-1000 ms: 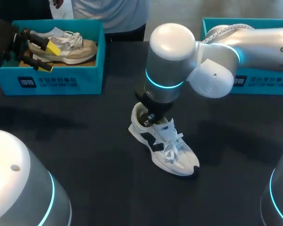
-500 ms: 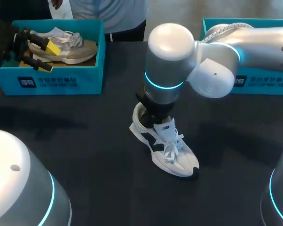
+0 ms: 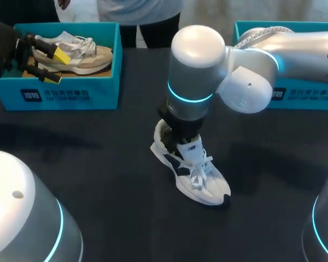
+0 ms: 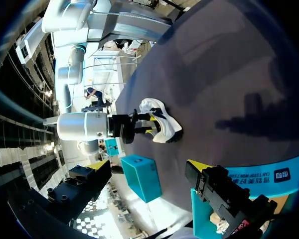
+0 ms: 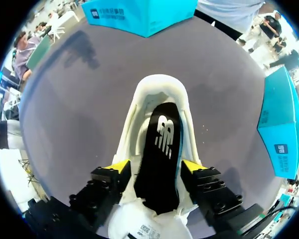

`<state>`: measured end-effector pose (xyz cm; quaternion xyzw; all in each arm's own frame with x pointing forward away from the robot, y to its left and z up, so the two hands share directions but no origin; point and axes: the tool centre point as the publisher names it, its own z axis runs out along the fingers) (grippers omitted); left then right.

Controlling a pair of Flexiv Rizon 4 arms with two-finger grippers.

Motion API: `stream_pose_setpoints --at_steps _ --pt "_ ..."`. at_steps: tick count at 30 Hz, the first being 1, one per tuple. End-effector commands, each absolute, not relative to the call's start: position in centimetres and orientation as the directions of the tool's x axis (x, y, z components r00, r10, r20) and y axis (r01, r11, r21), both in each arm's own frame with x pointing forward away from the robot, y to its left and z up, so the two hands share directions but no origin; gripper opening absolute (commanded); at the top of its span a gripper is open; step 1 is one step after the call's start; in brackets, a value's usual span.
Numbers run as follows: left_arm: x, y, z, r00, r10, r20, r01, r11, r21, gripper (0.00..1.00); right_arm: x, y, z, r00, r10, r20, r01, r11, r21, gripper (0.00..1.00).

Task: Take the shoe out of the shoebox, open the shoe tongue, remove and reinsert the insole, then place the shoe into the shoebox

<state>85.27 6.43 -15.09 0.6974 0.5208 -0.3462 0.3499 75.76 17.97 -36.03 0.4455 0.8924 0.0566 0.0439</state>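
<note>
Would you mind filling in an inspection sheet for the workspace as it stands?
Surface: black table.
Job's things: white shoe upright mid-table, black insole inside it; blue left shoebox and right shoebox along the far edge.
Clutter: beige shoe in the left shoebox.
Grippers: left gripper open over the left shoebox; right gripper at the white shoe's heel opening, grip unclear.
Cables: nothing seen.
Surroundings: people beyond the table.
</note>
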Motion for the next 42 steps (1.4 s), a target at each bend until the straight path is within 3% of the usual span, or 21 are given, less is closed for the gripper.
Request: stream_pose_setpoints --at_steps 1,33,42 --pt "85.3 6.4 -15.1 0.219 0.484 -0.847 0.969 -0.212 0.129 1.0 75.3 18.0 -35.6 -0.593 0.805 -0.032 0.794 0.59 0.146 0.74" --pt "85.3 6.4 -15.1 0.219 0.484 -0.847 0.969 -0.212 0.129 1.0 73.7 16.3 -33.7 -0.539 0.84 -0.05 0.828 0.54 0.151 1.0" --pt "85.3 6.4 -15.1 0.219 0.484 -0.847 0.969 -0.212 0.129 1.0 72.9 15.9 -33.1 -0.522 0.851 -0.057 0.837 0.524 0.16 0.99"
